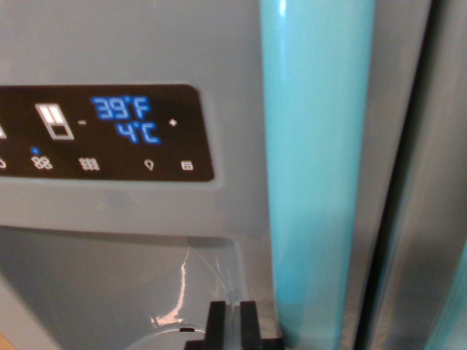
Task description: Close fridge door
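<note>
The grey fridge door fills the wrist view, very close to the camera. A black control panel on it shows 39°F and 4°C in blue. Below the panel the door dips into a dispenser recess. A tall turquoise door handle runs top to bottom just to the wrist view's right of the panel. My gripper pokes in at the bottom edge with its two black fingers nearly together, empty, right beside the foot of the handle. Whether the fingertips touch the door I cannot tell.
A dark vertical seam separates this door from the neighbouring grey door on the wrist view's right. A sliver of a second turquoise handle shows at the lower right corner.
</note>
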You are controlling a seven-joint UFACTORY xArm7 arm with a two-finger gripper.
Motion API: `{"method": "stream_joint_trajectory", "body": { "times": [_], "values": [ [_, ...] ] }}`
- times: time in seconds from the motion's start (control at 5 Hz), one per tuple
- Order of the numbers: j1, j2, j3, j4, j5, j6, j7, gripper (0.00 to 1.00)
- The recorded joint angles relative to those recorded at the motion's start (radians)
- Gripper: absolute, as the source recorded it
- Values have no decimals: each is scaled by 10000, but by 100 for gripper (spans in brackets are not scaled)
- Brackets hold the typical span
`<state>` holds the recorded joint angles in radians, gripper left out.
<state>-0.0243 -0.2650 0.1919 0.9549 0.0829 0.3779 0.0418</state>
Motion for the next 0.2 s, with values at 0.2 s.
{"method": "stream_joint_trajectory", "body": {
  "times": [0.2],
  "values": [
    [0,0,0,0,0,0,0,100]
  ]
}}
